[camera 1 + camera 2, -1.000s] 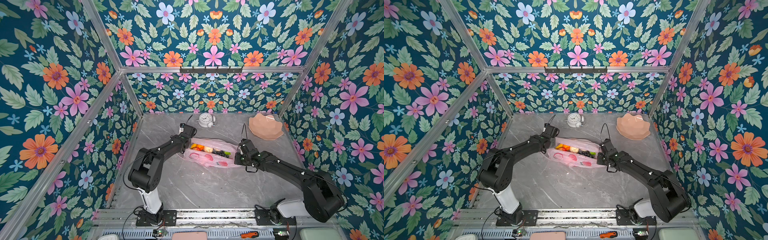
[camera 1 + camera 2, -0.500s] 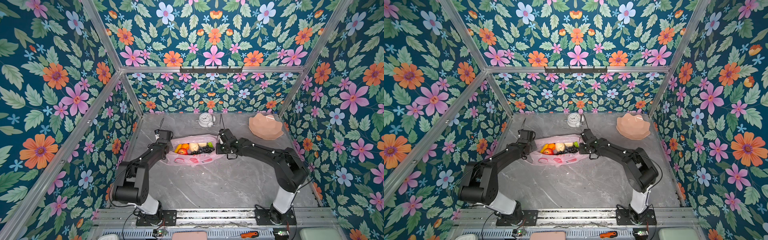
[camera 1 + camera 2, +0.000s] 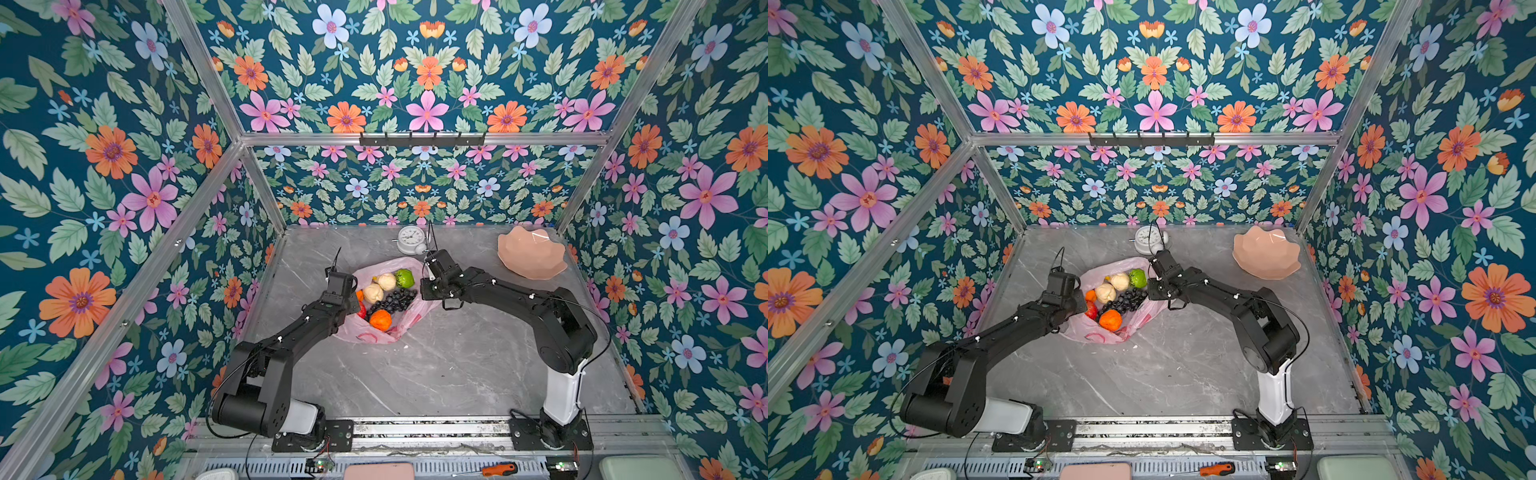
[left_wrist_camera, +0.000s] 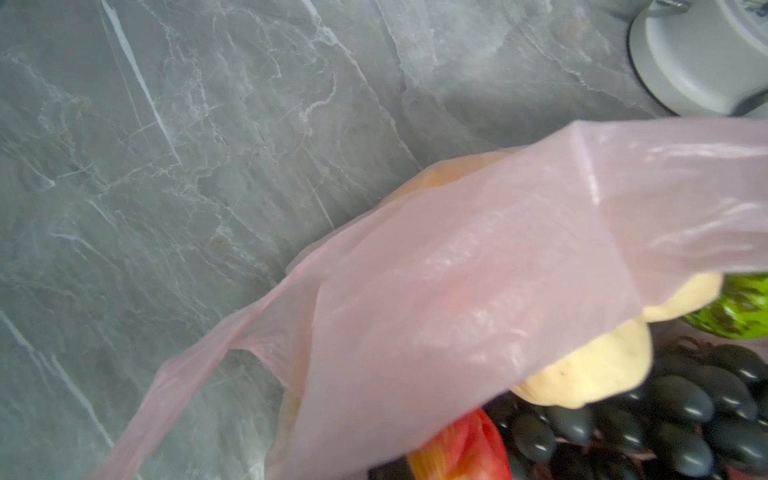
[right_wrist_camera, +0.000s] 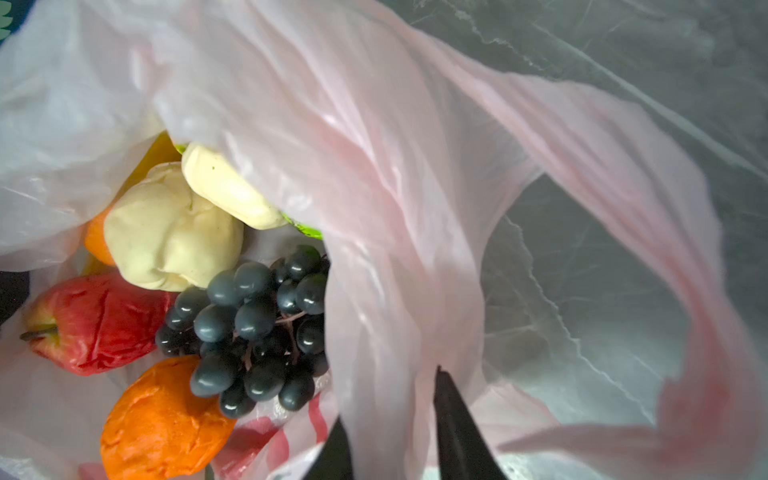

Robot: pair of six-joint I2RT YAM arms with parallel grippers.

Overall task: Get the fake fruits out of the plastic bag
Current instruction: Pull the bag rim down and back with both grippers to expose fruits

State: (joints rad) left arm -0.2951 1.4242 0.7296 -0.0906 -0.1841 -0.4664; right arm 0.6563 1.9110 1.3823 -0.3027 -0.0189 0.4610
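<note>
The right jaws stand a little apart. In the right wrist view two dark fingers [image 5: 457,436] leave a narrow gap, and a strip of the pink bag [image 5: 374,166] passes through it without being pinched. The left jaws are closed. The left wrist view does not show them, only the film of the bag [image 4: 457,291] drawn tight toward the camera, so they hold the bag's rim on that side.

All the fruits are inside the bag. The right wrist view shows them best:
- dark grapes [image 5: 249,324]
- a whole red apple [image 5: 95,324] with its stem
- an orange [image 5: 162,419]
- two cream fruits [image 5: 170,237], touching each other

The green fruit [image 5: 303,226] is almost hidden there, but it is clear in both top views [image 3: 404,277]. In those views the apple is only a red sliver beside the left arm [image 3: 316,320].

In both top views the bag [image 3: 1084,328] lies on the grey tabletop [image 3: 436,365] with its mouth open between the two arms. A white clock [image 3: 410,240] stands just behind it; the left wrist view shows only its base [image 4: 698,54]. A peach dish [image 3: 530,253] sits well apart, in the far right corner.
</note>
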